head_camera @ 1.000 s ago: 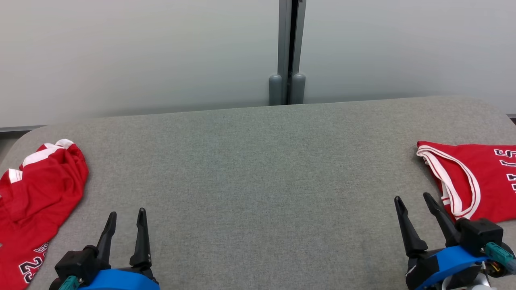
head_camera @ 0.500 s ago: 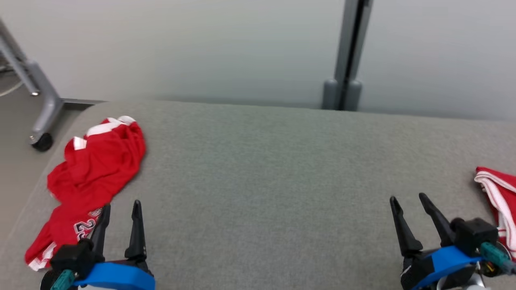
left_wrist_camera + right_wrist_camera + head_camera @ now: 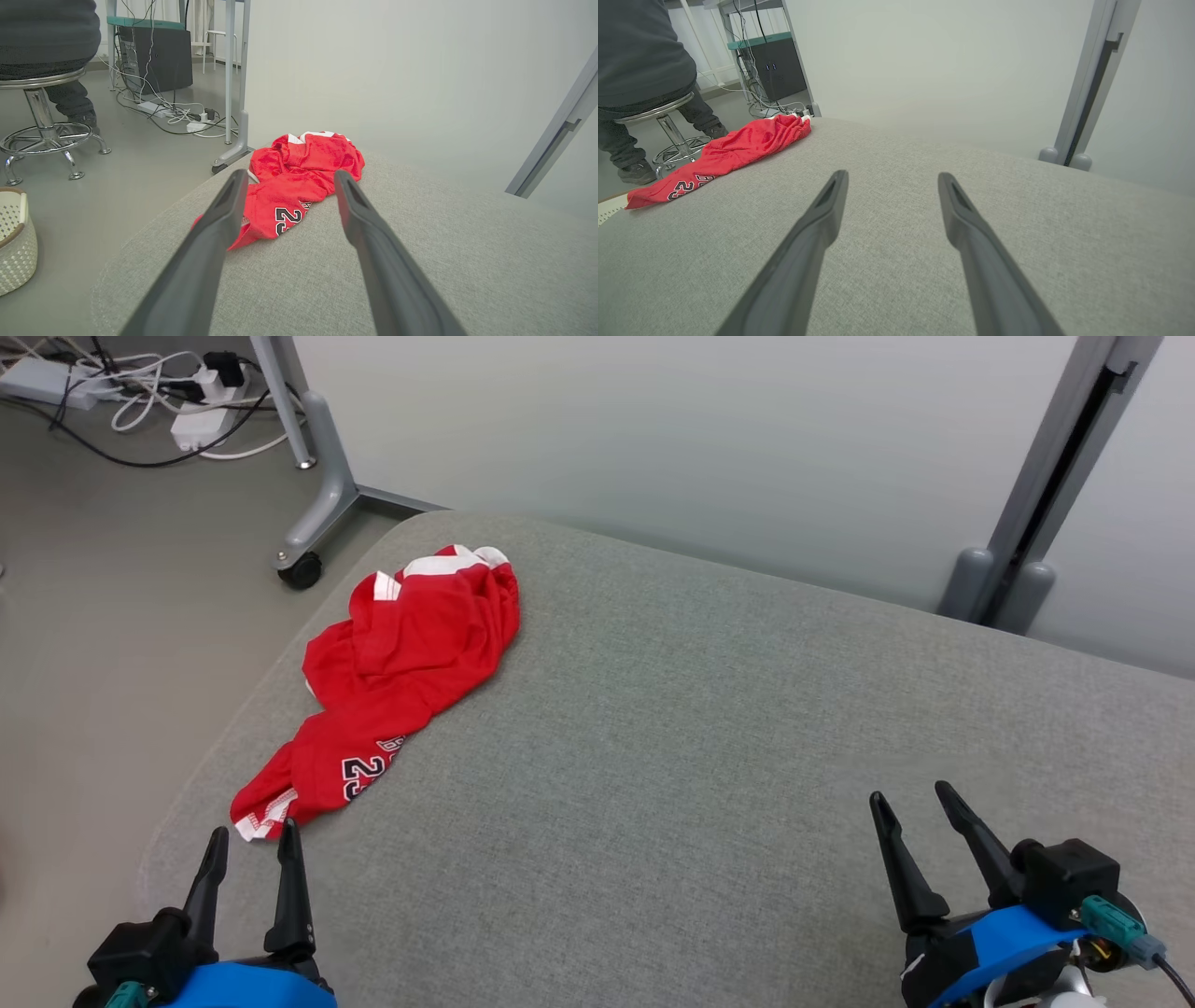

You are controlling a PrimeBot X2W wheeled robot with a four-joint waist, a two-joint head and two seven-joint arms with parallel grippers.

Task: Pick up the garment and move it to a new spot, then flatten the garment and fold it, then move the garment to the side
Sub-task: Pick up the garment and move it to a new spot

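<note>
Red crumpled knit jersey, centre-left of frame: looks light, limp; best pinched at a raised fold. Left gripper, right gripper: spread wide, empty.

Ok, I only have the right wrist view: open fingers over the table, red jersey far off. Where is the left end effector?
Observer: The left end effector hangs open, tips near the closest hem of the jersey.
Operator: Holding any cloth?
Observer: No; the left wrist view shows both fingers bare, the jersey ahead of them.
Operator: Anything beside the table there?
Observer: A stand's caster on the floor, just past the far left corner.
</note>
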